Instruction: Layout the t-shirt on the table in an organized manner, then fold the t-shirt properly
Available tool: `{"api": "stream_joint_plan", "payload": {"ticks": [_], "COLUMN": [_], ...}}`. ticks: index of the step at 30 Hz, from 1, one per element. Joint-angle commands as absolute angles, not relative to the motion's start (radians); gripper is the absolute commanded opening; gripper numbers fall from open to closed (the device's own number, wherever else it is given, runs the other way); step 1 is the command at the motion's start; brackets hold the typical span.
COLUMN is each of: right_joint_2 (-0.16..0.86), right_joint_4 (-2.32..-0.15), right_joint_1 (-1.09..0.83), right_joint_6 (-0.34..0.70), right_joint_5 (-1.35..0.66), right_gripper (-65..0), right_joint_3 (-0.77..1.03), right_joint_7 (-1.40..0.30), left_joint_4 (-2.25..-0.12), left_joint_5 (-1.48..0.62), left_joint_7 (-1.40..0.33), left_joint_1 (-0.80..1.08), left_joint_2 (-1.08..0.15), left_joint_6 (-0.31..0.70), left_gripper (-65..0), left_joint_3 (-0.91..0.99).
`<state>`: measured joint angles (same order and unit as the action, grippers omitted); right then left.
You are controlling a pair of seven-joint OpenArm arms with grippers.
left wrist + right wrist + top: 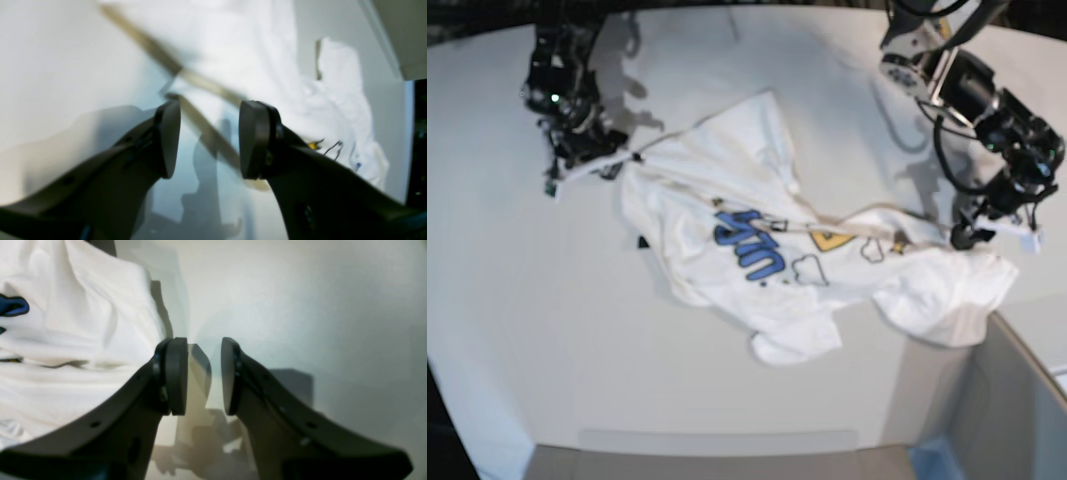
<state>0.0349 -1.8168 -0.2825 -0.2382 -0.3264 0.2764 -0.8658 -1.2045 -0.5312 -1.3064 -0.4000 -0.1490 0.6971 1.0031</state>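
Note:
The white t-shirt lies crumpled in the middle of the table, with its blue and yellow lettering facing up. A long hem edge runs across it between the two grippers. My left gripper is open; a blurred strip of the shirt's edge passes between its fingers, and the shirt bunches to its right. In the base view this gripper is at the shirt's right end. My right gripper is open and empty over bare table, with the shirt just left of it. In the base view it is at the shirt's upper left corner.
A grey box corner stands at the front right of the base view, close to the shirt's right end. The table's curved edge runs along the front left. A small black tag shows at the shirt's left edge.

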Motion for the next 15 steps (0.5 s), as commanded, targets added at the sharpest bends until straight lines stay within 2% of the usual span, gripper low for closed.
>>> {"api": "stream_joint_plan", "payload": {"ticks": [1,7,15], "right_joint_2": [0.038,0.038,0.039], "right_joint_4": [-1.833,-1.833,-1.833], "right_joint_1": [-0.28,-0.282,-0.282], "right_joint_6": [-0.236,-0.236,-0.236], "right_joint_5": [-0.331,-0.331,-0.331], "right_gripper": [-47.1,-47.1,-47.1], "right_joint_3": [0.275,0.275,0.275], "right_joint_7": [-0.858,-0.858,-0.858], "left_joint_4": [-1.182,-1.063,-1.05], "left_joint_5": [-0.55,-0.549,-0.549], "left_joint_7": [-1.294,-1.239,-1.227], "left_joint_1": [-0.421,-0.429,-0.429], "left_joint_2": [-0.157,-0.159,-0.159], "left_joint_6": [0.698,0.698,0.698], "left_gripper": [-35.5,-35.5,-35.5], "left_joint_3": [1.001,0.997,0.998]}}
